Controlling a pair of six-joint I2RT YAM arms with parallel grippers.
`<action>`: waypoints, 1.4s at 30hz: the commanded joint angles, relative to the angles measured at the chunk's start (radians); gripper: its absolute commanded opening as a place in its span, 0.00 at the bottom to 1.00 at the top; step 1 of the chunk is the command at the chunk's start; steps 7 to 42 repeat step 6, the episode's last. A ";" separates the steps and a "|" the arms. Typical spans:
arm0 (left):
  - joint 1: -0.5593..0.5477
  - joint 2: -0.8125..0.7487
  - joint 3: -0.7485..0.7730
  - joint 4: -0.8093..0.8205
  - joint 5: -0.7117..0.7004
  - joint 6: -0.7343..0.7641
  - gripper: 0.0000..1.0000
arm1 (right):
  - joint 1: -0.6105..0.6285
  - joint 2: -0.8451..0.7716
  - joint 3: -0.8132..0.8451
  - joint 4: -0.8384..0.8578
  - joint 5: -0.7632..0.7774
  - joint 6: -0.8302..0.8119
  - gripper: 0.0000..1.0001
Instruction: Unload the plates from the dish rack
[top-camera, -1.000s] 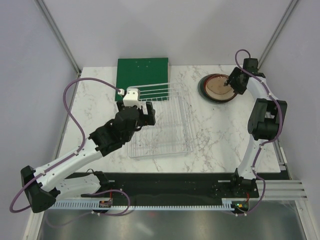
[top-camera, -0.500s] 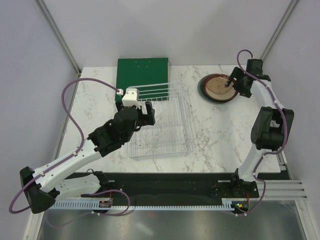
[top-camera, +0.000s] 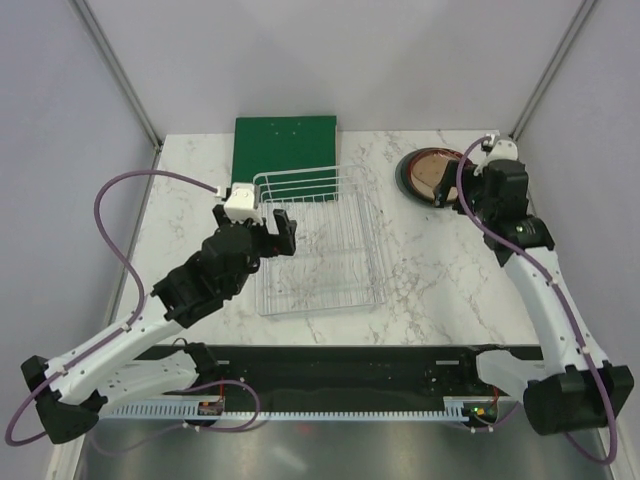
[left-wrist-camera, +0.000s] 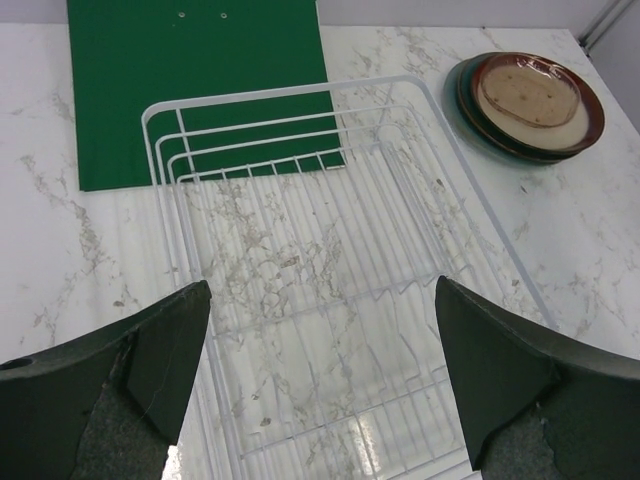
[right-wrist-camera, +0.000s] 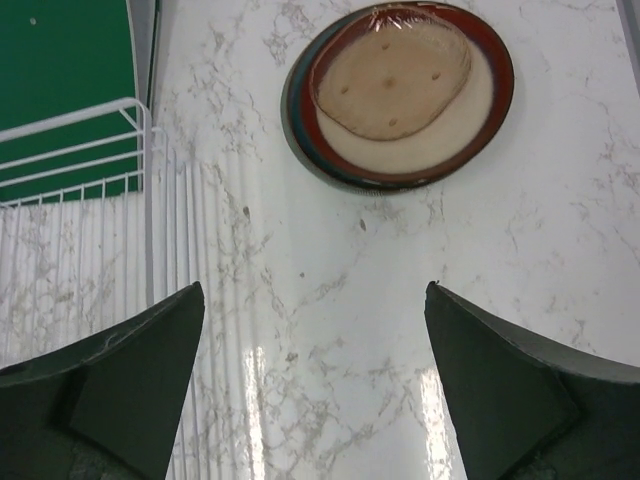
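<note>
The plates (right-wrist-camera: 400, 95) sat stacked at the table's (top-camera: 450, 280) far right, a brownish one on top, well apart from the dish rack (top-camera: 320, 250) mid-table by the green board (top-camera: 285, 145). The left gripper (left-wrist-camera: 320, 380) hung over the rack, jaws spread wide and holding nothing. The right gripper (right-wrist-camera: 310, 390) hovered near the stack, gaping too.

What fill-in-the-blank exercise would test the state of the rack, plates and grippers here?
The rack is ____ of plates.
The plates lie in one ____ on the table, to the rack's right.
The left gripper and right gripper are both ____.
The flat board at the rack's far end is ____.
Missing: empty; stack; open; green.
</note>
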 joint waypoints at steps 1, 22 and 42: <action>0.003 -0.086 -0.062 0.008 -0.058 0.096 1.00 | 0.026 -0.139 -0.141 0.071 0.096 -0.046 0.98; 0.003 -0.177 -0.111 0.030 -0.118 0.139 1.00 | 0.066 -0.290 -0.246 0.163 0.139 -0.038 0.98; 0.003 -0.177 -0.111 0.030 -0.118 0.139 1.00 | 0.066 -0.290 -0.246 0.163 0.139 -0.038 0.98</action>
